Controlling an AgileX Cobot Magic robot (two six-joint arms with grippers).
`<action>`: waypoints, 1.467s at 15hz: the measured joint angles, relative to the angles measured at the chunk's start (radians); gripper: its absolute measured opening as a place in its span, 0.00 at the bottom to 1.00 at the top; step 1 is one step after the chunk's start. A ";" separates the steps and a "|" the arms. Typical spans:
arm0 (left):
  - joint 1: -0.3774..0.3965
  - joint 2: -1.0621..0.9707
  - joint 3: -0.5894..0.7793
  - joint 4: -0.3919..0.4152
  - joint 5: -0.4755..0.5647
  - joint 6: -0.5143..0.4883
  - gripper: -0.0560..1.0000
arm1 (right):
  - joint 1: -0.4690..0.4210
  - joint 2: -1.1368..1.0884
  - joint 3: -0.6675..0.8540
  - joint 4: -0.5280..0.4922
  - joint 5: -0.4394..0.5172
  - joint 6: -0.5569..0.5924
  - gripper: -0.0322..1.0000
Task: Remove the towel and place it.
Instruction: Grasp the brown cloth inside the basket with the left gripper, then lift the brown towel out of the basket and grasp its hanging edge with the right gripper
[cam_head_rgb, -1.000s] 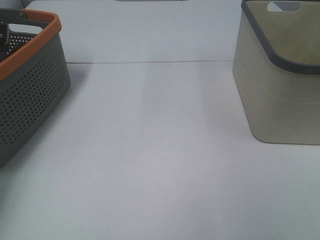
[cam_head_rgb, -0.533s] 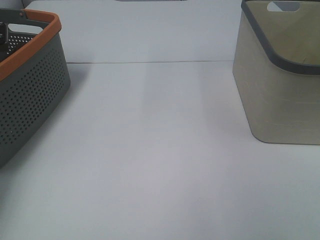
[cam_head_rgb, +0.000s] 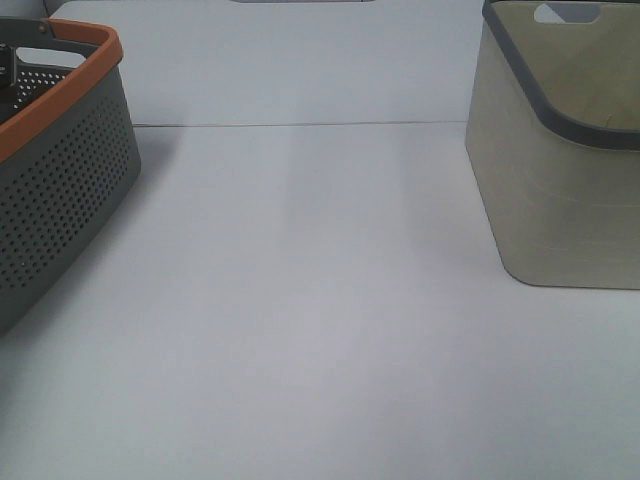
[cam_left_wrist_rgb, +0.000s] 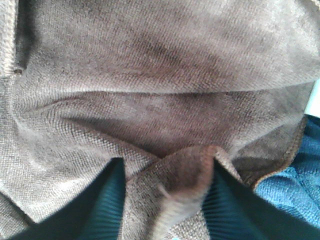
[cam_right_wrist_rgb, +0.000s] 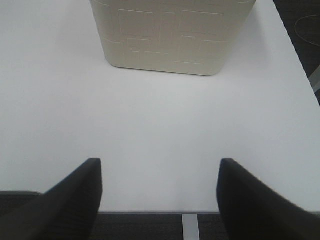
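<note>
White table (cam_head_rgb: 320, 300) lies bare between two containers while the work goes on out of the overhead camera's sight. The brown towel (cam_left_wrist_rgb: 160, 75) fills the left wrist view, lying rumpled over a blue cloth (cam_left_wrist_rgb: 290, 195). The left gripper (cam_left_wrist_rgb: 165, 200) is pressed into it, its fingers set against either side of a raised fold; whether they have clamped it cannot be told. The towel is probably inside the grey, orange-rimmed basket (cam_head_rgb: 70, 180), so lifting out and placing both appear to remain. The right gripper (cam_right_wrist_rgb: 157, 200) hangs partly open and empty over the table's near edge, facing the beige bin (cam_head_rgb: 560, 200).
</note>
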 joint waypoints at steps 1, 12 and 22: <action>0.000 0.000 0.000 0.009 0.000 0.000 0.40 | 0.000 0.000 0.000 0.000 0.000 0.000 0.59; -0.028 -0.045 0.000 -0.033 0.026 -0.122 0.05 | 0.000 0.000 0.000 0.000 0.000 0.000 0.59; -0.031 -0.418 0.000 0.016 0.093 -0.329 0.05 | 0.000 0.000 0.000 0.000 0.000 0.000 0.59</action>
